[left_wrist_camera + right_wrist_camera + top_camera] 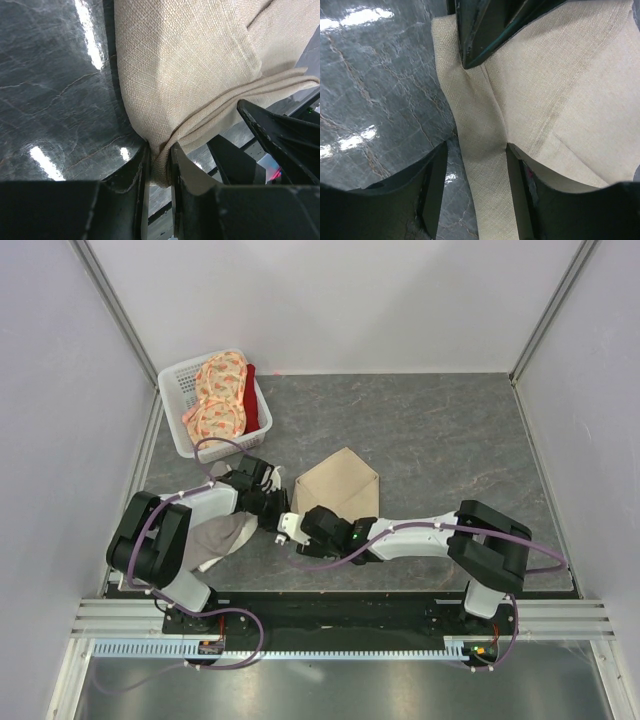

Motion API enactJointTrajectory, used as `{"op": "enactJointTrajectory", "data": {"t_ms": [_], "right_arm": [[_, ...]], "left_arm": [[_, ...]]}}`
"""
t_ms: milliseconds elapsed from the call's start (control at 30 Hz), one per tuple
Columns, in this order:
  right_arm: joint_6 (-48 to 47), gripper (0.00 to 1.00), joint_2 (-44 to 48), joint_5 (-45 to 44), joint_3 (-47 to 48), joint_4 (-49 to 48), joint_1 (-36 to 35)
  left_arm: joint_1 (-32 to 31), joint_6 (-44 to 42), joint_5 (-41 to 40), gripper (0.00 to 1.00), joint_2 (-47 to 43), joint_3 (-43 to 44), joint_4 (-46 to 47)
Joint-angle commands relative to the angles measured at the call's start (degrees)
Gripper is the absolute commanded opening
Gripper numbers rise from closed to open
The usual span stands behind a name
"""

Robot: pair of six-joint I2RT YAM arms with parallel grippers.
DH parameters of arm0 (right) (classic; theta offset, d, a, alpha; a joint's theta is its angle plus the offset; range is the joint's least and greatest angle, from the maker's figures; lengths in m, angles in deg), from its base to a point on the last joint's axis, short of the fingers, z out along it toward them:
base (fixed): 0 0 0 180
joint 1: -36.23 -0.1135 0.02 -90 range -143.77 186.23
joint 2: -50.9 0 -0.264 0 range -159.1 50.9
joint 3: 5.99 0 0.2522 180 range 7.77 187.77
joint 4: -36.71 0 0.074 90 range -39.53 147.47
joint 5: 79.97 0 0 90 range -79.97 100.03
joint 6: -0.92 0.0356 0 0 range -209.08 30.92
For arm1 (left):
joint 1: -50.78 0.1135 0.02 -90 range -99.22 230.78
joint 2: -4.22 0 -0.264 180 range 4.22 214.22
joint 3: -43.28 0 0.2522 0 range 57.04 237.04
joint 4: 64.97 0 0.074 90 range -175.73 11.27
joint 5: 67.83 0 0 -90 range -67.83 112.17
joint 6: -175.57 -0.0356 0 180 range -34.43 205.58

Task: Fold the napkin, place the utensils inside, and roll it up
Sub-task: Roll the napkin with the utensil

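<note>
The beige napkin [340, 480] lies partly folded on the dark table, mid-scene. My left gripper [159, 150] is shut on a bunched corner of the napkin [190, 65] at its near left end. Just beside it, my right gripper [476, 150] stands open, its jaws astride a narrow strip of the napkin [560, 85], with a gap on the left side. In the top view both grippers meet at the napkin's near left corner, the left gripper [272, 506] just left of the right gripper [297, 525]. The utensils are out of view.
A white basket [178, 390] holding orange floral cloths and a red one stands at the back left. A grey-and-white cloth [222, 538] lies under the left arm. The right arm reaches across the front of the table.
</note>
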Motion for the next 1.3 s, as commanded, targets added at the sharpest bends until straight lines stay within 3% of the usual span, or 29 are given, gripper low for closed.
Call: {"op": "enactJointTrajectory", "data": {"t_ms": [0, 133, 400, 500, 633, 733, 900, 1067, 1267], "right_arm": [[-2.06, 0.59, -1.45, -2.44, -0.34, -1.63, 0.40], [-1.54, 0.59, -3.65, 0.37, 0.79, 0.39, 1.46], [-0.40, 0.55, -11.19, 19.24, 8.78, 16.10, 5.50], [0.48, 0.44, -13.40, 22.60, 10.37, 20.86, 6.20], [2.50, 0.36, -12.62, 27.35, 11.78, 24.21, 8.05], [4.52, 0.33, -11.56, 32.17, 12.22, 25.26, 10.33], [6.19, 0.32, -11.73, 38.08, 12.22, 25.97, 13.15], [7.08, 0.31, -13.14, 40.19, 12.40, 25.97, 14.64], [7.69, 0.31, -15.43, 41.95, 12.66, 26.06, 16.05]], "left_arm": [[-0.06, -3.89, -1.61, 0.02, 1.54, 0.58, -3.65], [-0.06, -4.41, -1.08, 0.02, 1.81, 0.85, -3.56], [-0.06, -5.21, -1.52, 0.02, -0.90, 1.37, -3.12], [0.03, -4.77, -3.97, 0.13, -3.37, 1.20, -2.94], [-0.06, -3.19, -7.49, 0.50, -7.05, -0.20, -2.68], [0.03, -2.40, -9.69, 0.65, -10.48, -1.69, -2.59], [-0.06, -0.55, -10.49, 0.76, -16.90, -5.47, 0.12], [-0.06, 1.64, -3.56, 0.78, -21.47, -9.87, 6.19], [-0.06, 5.07, -3.45, 0.80, -27.45, -15.14, 10.32]]}}
